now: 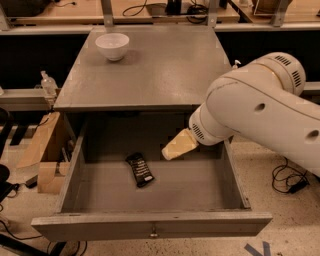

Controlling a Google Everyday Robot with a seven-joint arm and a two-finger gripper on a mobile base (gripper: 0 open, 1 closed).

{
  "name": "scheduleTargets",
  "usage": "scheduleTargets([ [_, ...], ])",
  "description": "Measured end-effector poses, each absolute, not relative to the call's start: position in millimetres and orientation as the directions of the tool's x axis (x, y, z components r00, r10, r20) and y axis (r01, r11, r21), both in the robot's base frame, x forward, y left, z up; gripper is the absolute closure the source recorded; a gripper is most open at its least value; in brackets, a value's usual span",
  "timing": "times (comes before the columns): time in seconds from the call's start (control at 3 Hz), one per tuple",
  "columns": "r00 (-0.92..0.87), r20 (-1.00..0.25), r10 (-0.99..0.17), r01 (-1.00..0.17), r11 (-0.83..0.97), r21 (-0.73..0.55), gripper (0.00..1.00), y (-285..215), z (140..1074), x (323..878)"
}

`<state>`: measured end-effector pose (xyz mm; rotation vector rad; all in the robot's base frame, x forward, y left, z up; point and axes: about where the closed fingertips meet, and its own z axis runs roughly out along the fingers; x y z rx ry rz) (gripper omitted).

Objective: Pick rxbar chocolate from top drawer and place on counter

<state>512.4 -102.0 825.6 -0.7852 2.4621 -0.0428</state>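
Observation:
The rxbar chocolate [139,169], a small black wrapped bar with white lettering, lies flat on the floor of the open top drawer [150,225], left of centre. The grey counter [165,70] sits above the drawer. My gripper [176,146] is a yellowish tip on the white arm, reaching into the drawer from the right. It hangs above the drawer floor, just right of and a little behind the bar, apart from it.
A white bowl [112,46] stands on the counter's back left corner. Cardboard boxes [42,150] lean at the cabinet's left. Wooden benches [150,10] run along the back. Cables [287,180] lie on the floor at the right.

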Motion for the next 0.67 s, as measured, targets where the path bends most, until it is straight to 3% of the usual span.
scheduleTargets([
  [0.33,-0.662,-0.482,-0.574,-0.551,0.809,-0.205,0.0,-71.4,788.7,523.7],
  [0.67,-0.679,-0.518,-0.52,-0.515,0.84,-0.169,0.0,-43.9,739.5,549.4],
])
